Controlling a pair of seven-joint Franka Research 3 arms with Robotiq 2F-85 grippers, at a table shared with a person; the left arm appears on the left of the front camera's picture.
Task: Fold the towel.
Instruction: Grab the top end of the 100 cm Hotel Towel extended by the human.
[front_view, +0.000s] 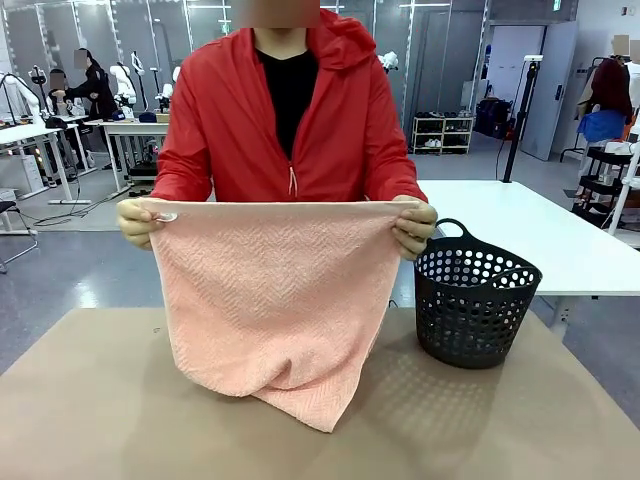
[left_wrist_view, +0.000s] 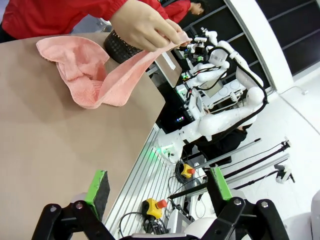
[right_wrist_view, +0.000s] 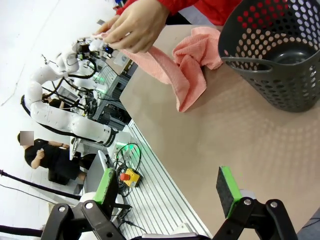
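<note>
The left end effector (left_wrist_view: 159, 185) is at the bottom edge, its green-padded fingers (left_wrist_view: 97, 186) spread wide with nothing between them. Beyond it lies the brown table (left_wrist_view: 45, 145). A person's hand (left_wrist_view: 145, 25), coming out of a red sleeve (left_wrist_view: 60, 12), pinches one corner of the pink towel (left_wrist_view: 90, 75) and lifts it, while the rest bunches on the table. A dark basket (left_wrist_view: 120, 50) stands just behind the towel.

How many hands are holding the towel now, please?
2. The person's right hand pinches one top corner of the towel, and the left hand pinches the other. No hand seems hidden.
</note>
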